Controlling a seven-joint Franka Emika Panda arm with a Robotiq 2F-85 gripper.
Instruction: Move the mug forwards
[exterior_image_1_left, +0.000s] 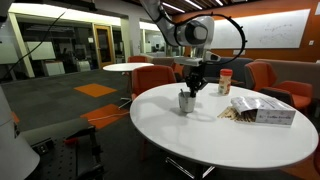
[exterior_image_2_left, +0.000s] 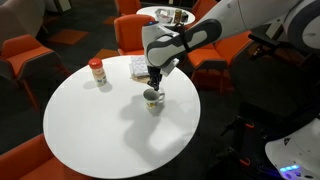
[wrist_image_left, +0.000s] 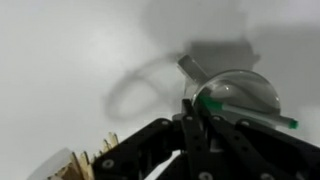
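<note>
On the round white table (exterior_image_1_left: 200, 140): one mug, one box and one jar, seen in both exterior views.
Mug (exterior_image_1_left: 186, 102): one, small and pale, standing upright on the table top, apart from the box and the jar.
Gripper (exterior_image_1_left: 192, 88): one, dark, pointing straight down, with its tips right at the mug's rim. It is closed.
Wrist view: the mug (wrist_image_left: 240, 92) sits just beside the dark fingers (wrist_image_left: 190, 118), and one thin green thing (wrist_image_left: 250, 112) lies at its mouth.
Box (exterior_image_1_left: 264, 111): one, pale, lying flat on the table, with small brown bits (exterior_image_1_left: 234, 114) at one end.
Jar (exterior_image_2_left: 97, 71): one, red and white with a red top, upright, near the box.
Chairs (exterior_image_2_left: 135, 32): orange, more than two around the table. The full count is hard to tell.
Far table (exterior_image_1_left: 128, 67): one more, round and white, behind the chairs.
</note>
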